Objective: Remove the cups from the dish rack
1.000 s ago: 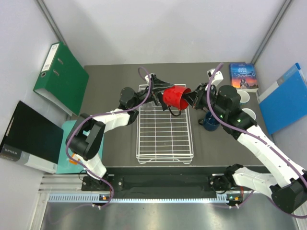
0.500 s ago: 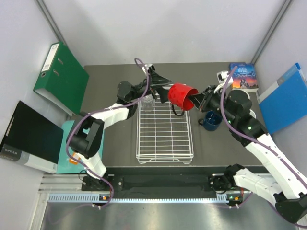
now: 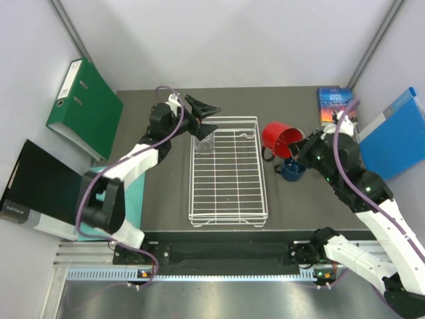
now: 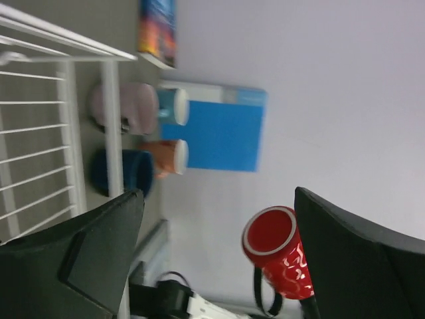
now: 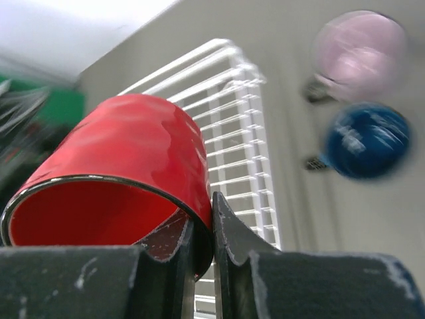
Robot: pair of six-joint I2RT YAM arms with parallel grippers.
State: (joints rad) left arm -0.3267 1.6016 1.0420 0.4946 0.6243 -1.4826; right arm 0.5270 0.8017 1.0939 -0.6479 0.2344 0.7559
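Note:
My right gripper (image 3: 294, 143) is shut on the rim of the red mug (image 3: 277, 136), one finger inside and one outside, and holds it tilted in the air just right of the white dish rack (image 3: 228, 220). The wrist view shows the grip (image 5: 212, 229) on the red mug (image 5: 126, 159). My left gripper (image 3: 207, 114) is open and empty over the rack's back left corner. A clear glass tumbler (image 3: 204, 143) stands in the rack there. The dark blue mug (image 3: 290, 170) stands on the table right of the rack. The left wrist view shows the mauve-pink (image 4: 129, 109), light blue (image 4: 171, 106) and salmon-orange (image 4: 166, 156) mugs beside it.
A green binder (image 3: 86, 106) leans at the back left. A black binder (image 3: 40, 189) lies at the left. A book (image 3: 335, 105) and a blue folder (image 3: 398, 136) are at the back right, close to the mugs on the table.
My right gripper has carried the red mug from over the rack's back edge to the right, past the rack's side. My left gripper has drawn back to the left, away from the mug.

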